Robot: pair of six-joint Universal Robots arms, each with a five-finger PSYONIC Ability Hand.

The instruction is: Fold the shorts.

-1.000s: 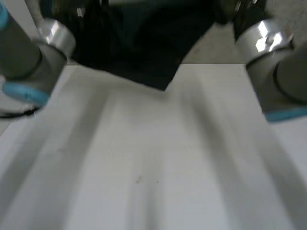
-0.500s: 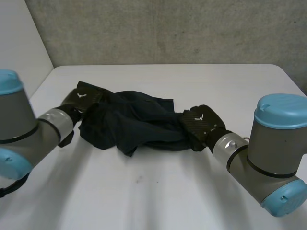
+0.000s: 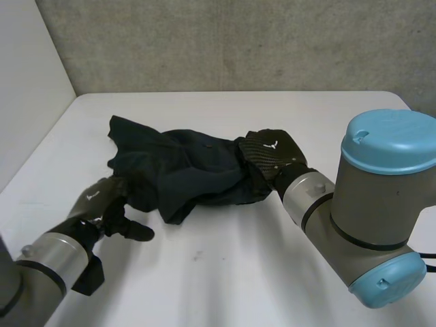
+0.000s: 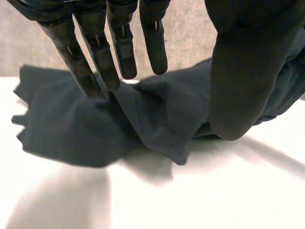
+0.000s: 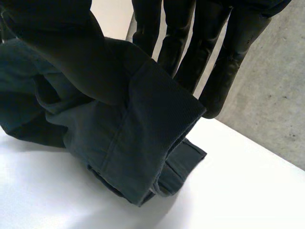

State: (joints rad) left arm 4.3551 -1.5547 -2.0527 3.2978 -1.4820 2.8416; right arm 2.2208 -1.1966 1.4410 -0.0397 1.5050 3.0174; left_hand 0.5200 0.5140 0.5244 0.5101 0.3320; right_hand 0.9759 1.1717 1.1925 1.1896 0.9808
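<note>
The left robot hand (image 3: 102,203) sits at the near left edge of the shorts (image 3: 184,167), low over the white desk (image 3: 272,272). Its fingers (image 4: 95,62) are straight and spread. The thumb (image 4: 243,71) stands well away from them, and nothing is caught between. In the left wrist view the fingertips point at the bunched dark cloth, but I cannot tell whether they touch it. The left arm (image 3: 48,262) runs back from the robot hand, on the near side of the shorts.

The shorts lie crumpled in a loose heap on the desk (dark, almost black, with several folds piled over each other). One flap sticks out toward the near side, and a corner reaches toward the grey wall (image 3: 238,41) behind.

The right robot hand (image 3: 267,153) is at the right end of the shorts and is clamped on them. In the right wrist view its thumb lies over a hemmed edge of the cloth, with straight fingers behind that edge, so the fabric is pinched between them. The rest of the cloth hangs down onto the desk. The right arm (image 3: 375,204) stands to the right of the shorts, on the near side.
</note>
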